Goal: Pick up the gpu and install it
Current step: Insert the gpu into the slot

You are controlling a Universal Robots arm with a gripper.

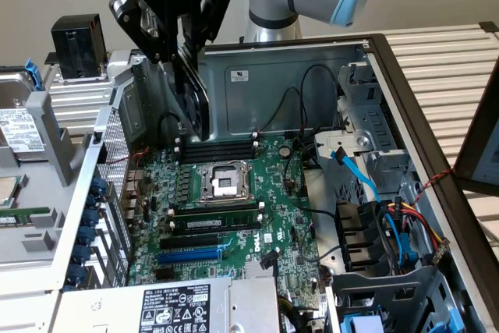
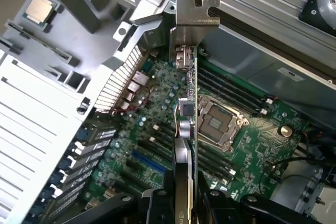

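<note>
Slatted metal tabletop (image 1: 444, 52) carries an open computer case (image 1: 300, 76), with its lid removed.

The gpu (image 1: 193, 95) is held in the air above the motherboard (image 1: 265, 208), near the rear wall of the case, and touches nothing below. It hangs on edge. In the wrist view it is seen edge-on, with its silver end bracket (image 2: 195, 17) at the far end. The gripper (image 1: 178, 46) is closed narrowly on the card's two faces, at the end away from the bracket.

The card is judged to be light and stiff but fragile. It is best taken across the shroud and bare board margins. The contact edge and small soldered parts are best left untouched. A firm grip seems needed, since the smooth faces may slip.

Below the card lie the empty CPU socket (image 1: 222, 182) and black memory slots (image 1: 214, 220). A blue expansion slot (image 1: 191, 255) lies nearer the labelled power supply (image 1: 175, 309). Blue and coloured cables (image 1: 398, 224) are bundled at the exterior view's right.
</note>
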